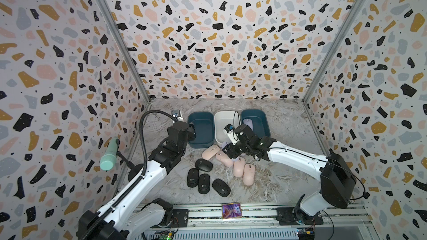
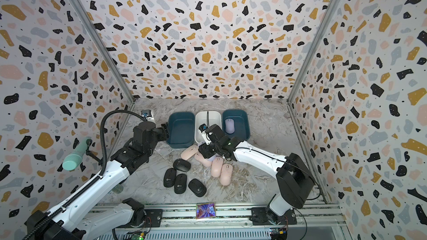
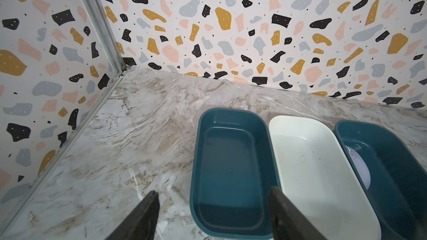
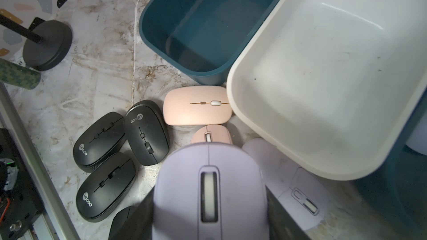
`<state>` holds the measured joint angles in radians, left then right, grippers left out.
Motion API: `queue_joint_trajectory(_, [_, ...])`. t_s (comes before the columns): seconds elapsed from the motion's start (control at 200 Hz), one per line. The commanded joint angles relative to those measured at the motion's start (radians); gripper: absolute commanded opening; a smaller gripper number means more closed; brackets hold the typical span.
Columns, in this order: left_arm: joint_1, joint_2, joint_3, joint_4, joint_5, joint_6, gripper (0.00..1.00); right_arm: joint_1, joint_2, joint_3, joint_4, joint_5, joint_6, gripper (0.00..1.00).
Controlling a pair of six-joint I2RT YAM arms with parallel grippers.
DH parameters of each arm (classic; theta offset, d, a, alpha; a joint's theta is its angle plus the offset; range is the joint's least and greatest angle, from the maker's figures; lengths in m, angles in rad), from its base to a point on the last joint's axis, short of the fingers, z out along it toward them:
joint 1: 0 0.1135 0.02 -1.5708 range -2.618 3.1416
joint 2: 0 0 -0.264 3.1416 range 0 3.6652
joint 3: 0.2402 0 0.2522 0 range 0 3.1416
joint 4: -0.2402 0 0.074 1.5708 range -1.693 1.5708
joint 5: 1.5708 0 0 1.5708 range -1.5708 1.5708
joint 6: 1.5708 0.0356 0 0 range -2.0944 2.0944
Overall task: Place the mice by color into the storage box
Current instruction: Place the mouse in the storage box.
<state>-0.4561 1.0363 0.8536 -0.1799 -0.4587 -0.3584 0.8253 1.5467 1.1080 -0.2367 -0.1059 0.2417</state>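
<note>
Three boxes sit toward the desk's back edge, the left gripper hanging jaws apart by the left blue one, black mice then pink mice lying in front, the right gripper clamped on a lilac mouse above the pink ones, a second lilac mouse in the right box.

Four black mice, four pink, three lilac, three bins

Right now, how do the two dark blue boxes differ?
The left blue box is empty; the right blue box holds one lilac mouse. The left blue box stands left of the white box; the right blue box stands on its right. Both share colour, shape and apparent size.
</note>
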Motion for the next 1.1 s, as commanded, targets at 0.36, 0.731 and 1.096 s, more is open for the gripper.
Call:
queue_joint_trajectory(0.36, [-0.006, 0.056, 0.070, 0.037, -0.002, 0.024, 0.73, -0.326, -0.012, 0.095, 0.040, -0.036, -0.005, 0.57])
queue_joint_trajectory(0.731, [-0.006, 0.074, 0.076, 0.046, -0.003, 0.033, 0.73, -0.495, 0.137, 0.171, 0.064, 0.034, -0.025, 0.57])
queue_joint_trajectory(1.096, [-0.006, 0.082, 0.064, 0.063, -0.007, 0.033, 0.73, -0.506, 0.275, 0.221, 0.107, 0.101, -0.001, 0.57])
